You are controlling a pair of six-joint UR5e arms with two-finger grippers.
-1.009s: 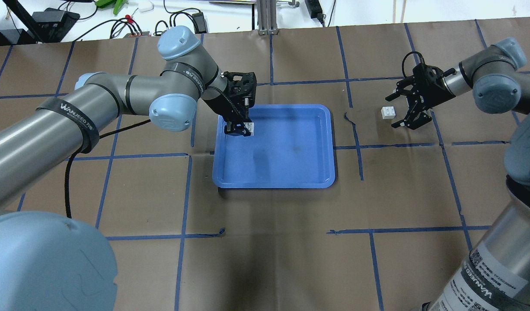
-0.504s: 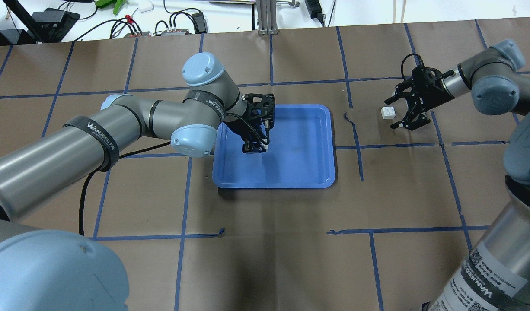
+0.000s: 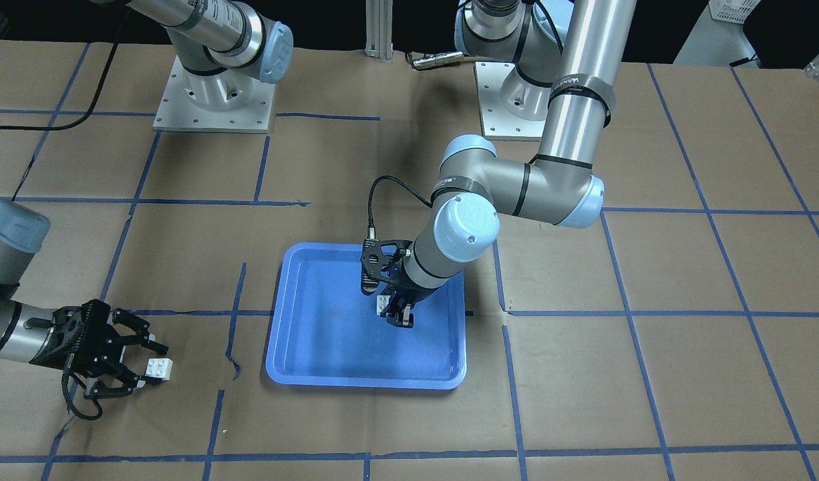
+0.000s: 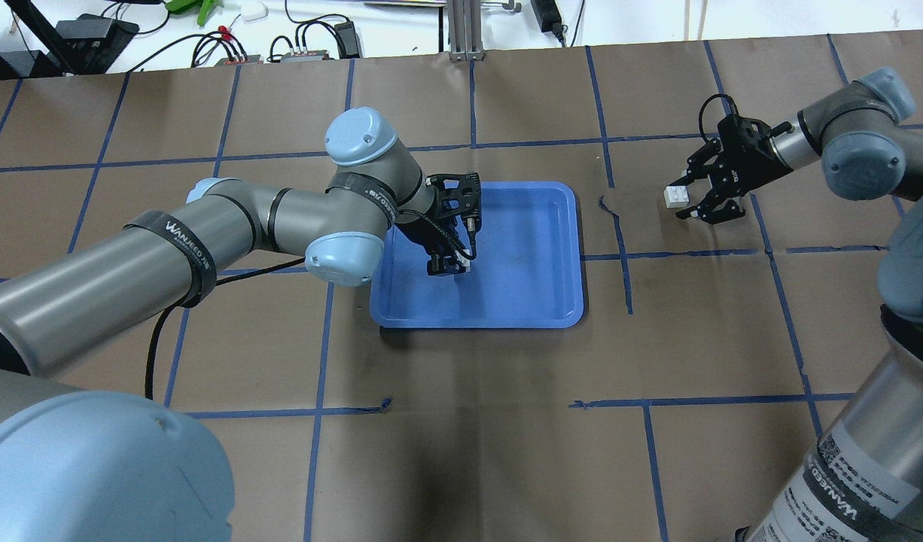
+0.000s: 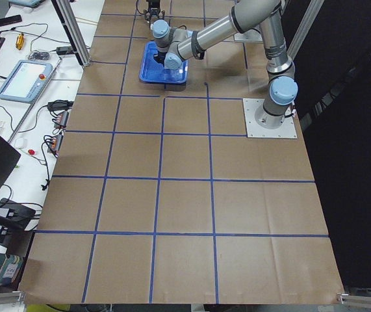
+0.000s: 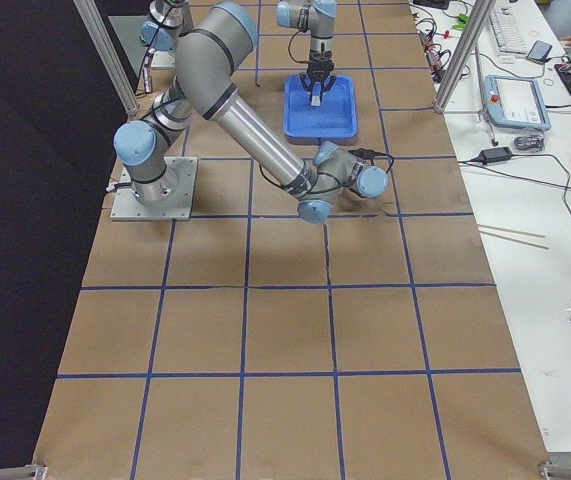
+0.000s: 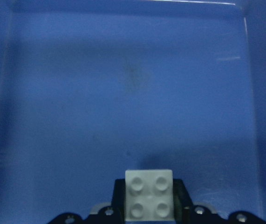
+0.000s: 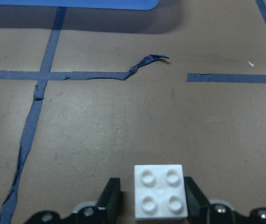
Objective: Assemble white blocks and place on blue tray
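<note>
The blue tray (image 4: 522,293) lies mid-table and shows in the front view (image 3: 316,361) too. My left gripper (image 4: 448,266) is shut on one white block (image 7: 149,199), studs toward the wrist camera, low over the tray's left half; the block also shows in the front view (image 3: 382,305). The second white block (image 4: 677,195) sits studs-up on the brown paper right of the tray. My right gripper (image 4: 675,199) is open and straddles it; in the right wrist view the block (image 8: 160,191) lies between the fingers (image 8: 110,198), with a gap on one side.
Blue tape lines cross the brown paper; a torn, lifted strip of tape (image 4: 610,207) lies between the tray and the second block. Cables and devices (image 4: 220,45) sit past the table's far edge. The arm bases (image 3: 212,100) stand at the robot's side.
My left arm has carried its block from the tray's far left corner toward me, to the middle of the tray's left half. My right gripper has stayed in place and partly closed its fingers around the second block.
</note>
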